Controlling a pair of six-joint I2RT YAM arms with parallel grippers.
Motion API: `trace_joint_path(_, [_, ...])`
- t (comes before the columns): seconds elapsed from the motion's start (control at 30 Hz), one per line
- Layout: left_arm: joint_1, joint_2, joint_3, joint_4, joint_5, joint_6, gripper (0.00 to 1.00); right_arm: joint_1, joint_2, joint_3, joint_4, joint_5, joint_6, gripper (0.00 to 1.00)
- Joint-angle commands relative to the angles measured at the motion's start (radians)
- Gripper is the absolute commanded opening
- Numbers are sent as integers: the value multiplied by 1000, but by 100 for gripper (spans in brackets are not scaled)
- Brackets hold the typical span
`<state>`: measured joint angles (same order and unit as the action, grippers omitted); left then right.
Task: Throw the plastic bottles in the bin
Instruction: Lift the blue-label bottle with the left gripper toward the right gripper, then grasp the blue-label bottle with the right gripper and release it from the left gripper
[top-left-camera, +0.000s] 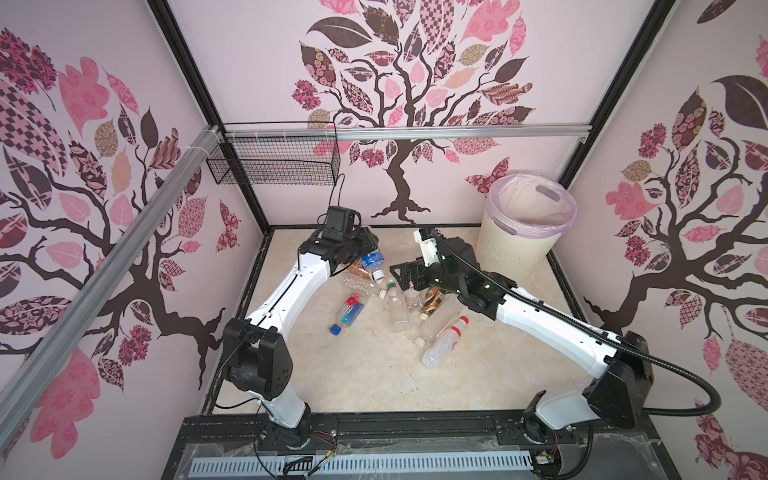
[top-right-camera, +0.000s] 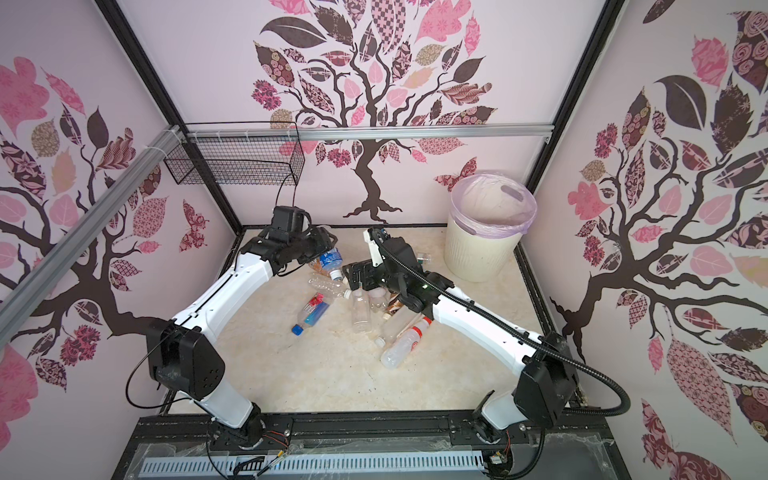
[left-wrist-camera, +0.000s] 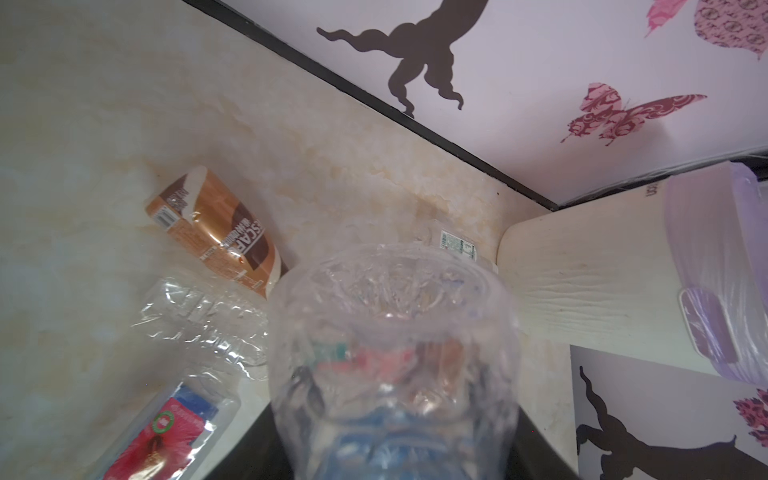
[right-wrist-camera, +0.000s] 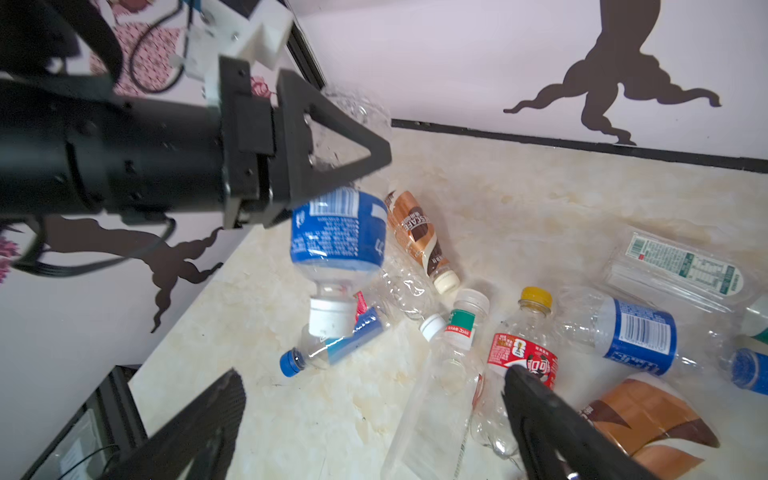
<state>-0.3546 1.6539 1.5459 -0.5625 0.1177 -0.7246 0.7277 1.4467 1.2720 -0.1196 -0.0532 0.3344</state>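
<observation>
We find one blue-labelled bottle (right-wrist-camera: 337, 232) off the heap, hanging cap-down in the left gripper (top-left-camera: 362, 252), whose jaws are closed on its clear upper body. Only one of the left gripper's black fingers (right-wrist-camera: 345, 126) shows in the right wrist view, since the other is behind the plastic. From the left wrist camera the bottle's base fills the lower middle and blurs whatever lies beyond it. Whether its white cap touches the blue-capped bottle (right-wrist-camera: 345, 343) beneath, we cannot tell.

The rest of the plastic bottles (top-left-camera: 398, 309) lie on their sides in a loose cluster at the middle of the table (top-left-camera: 365, 374), several of them overlapping (an exact count is beyond us, as the right arm covers part of the heap in both top views). A brown-labelled bottle (right-wrist-camera: 419, 237) lies just beside the held one.

The right gripper (right-wrist-camera: 374, 374) hovers over the cluster with its jaws spread wide, gripping nothing. One of its fingers (right-wrist-camera: 552, 424) overlaps the red-labelled bottle (right-wrist-camera: 519, 345) in that view, and we cannot judge whether they touch.

The bin (top-left-camera: 511, 253) stands upright in the far right corner of the table, well apart from the held bottle, and is lined with a lilac bag (top-left-camera: 528, 208). We cannot make out its bottom.
</observation>
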Motion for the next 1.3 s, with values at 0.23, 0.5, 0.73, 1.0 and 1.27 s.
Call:
trace_joint_path(0.23, [-93, -48, 81, 93, 48, -134, 57, -17, -62, -8, 67, -36, 47, 99])
trace_joint_path(0.5, [-121, -86, 58, 139, 56, -210, 57, -17, -53, -25, 117, -34, 49, 93])
trace_joint_path(0.73, [-151, -100, 48, 155, 60, -240, 57, -17, -26, -6, 124, -26, 41, 89])
trace_joint_path(1.0, [-171, -101, 45, 168, 63, -264, 57, -17, -13, 4, 131, -19, 25, 84])
trace_joint_path(1.27, [-183, -98, 42, 165, 75, -276, 58, -17, 6, 13, 136, -19, 25, 67])
